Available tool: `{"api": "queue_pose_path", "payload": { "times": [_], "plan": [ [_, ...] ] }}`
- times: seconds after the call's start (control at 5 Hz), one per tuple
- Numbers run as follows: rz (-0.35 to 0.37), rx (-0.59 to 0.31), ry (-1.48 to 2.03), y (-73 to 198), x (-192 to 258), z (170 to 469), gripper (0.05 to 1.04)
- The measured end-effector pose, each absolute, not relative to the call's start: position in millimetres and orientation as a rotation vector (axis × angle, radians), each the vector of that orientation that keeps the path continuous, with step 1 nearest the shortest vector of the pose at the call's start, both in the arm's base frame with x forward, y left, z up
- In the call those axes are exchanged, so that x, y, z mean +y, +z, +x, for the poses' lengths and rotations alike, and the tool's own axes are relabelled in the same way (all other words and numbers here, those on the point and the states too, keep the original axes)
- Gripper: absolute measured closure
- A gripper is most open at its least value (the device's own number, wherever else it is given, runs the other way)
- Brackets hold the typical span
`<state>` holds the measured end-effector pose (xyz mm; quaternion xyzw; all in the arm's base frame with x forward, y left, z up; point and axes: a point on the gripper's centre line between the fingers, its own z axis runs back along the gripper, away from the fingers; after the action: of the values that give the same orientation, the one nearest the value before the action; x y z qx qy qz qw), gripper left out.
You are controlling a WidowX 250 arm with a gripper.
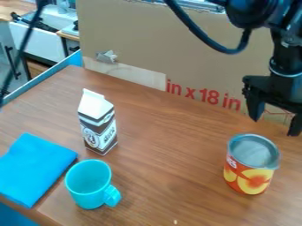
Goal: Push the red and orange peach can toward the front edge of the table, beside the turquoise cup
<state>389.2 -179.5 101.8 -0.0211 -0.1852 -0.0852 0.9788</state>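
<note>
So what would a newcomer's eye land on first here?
Probably the vivid blue cloth at lower left, with the turquoise mug just right of it. Next, the red-and-yellow can at right, the open black gripper hanging above and behind it.

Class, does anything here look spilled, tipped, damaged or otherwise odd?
Nothing looks spilled; milk carton, turquoise mug and food can stand upright. One oddity: a crumpled silvery scrap on the cardboard, untidy against its flat face.
</note>
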Motion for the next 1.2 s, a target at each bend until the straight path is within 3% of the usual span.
{"api": "queue_pose_path", "payload": {
  "times": [0.6,1.0,1.2],
  "plan": [
    [0.013,-0.372,-0.075,77.1,-167.0,403.6,0.075],
    [0.031,-0.252,-0.035,30.2,-153.2,367.2,0.076],
    [0.031,-0.247,-0.014,29.7,-159.2,344.1,0.077]
  ]
}}
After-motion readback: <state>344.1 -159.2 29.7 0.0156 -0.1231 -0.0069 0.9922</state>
